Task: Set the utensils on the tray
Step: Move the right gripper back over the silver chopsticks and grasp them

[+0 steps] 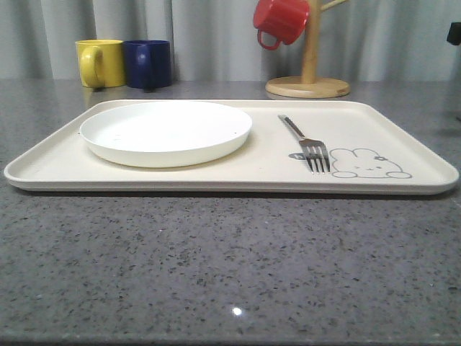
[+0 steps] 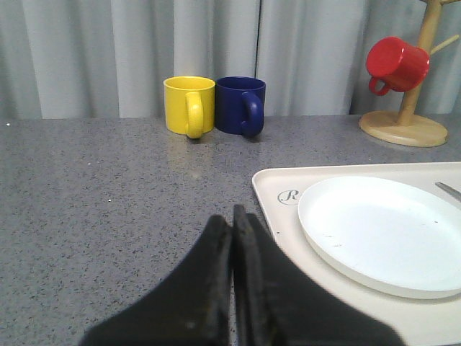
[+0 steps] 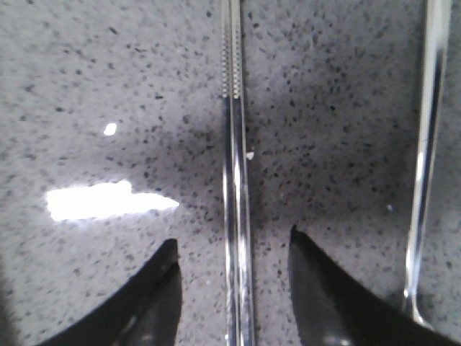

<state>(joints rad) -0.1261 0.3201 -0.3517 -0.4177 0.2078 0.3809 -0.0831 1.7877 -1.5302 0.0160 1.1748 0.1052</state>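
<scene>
Front view: fork and plate on tray.

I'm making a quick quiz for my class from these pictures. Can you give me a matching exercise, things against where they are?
Things:
1. fork
2. red mug
3. chopsticks
4. yellow mug

Places:
A. hanging on the wooden stand
B. on the tray, by the rabbit drawing
C. beside the blue mug
D. on the grey counter between the open right gripper fingers

Pairs: 1-B, 2-A, 3-D, 4-C
</scene>
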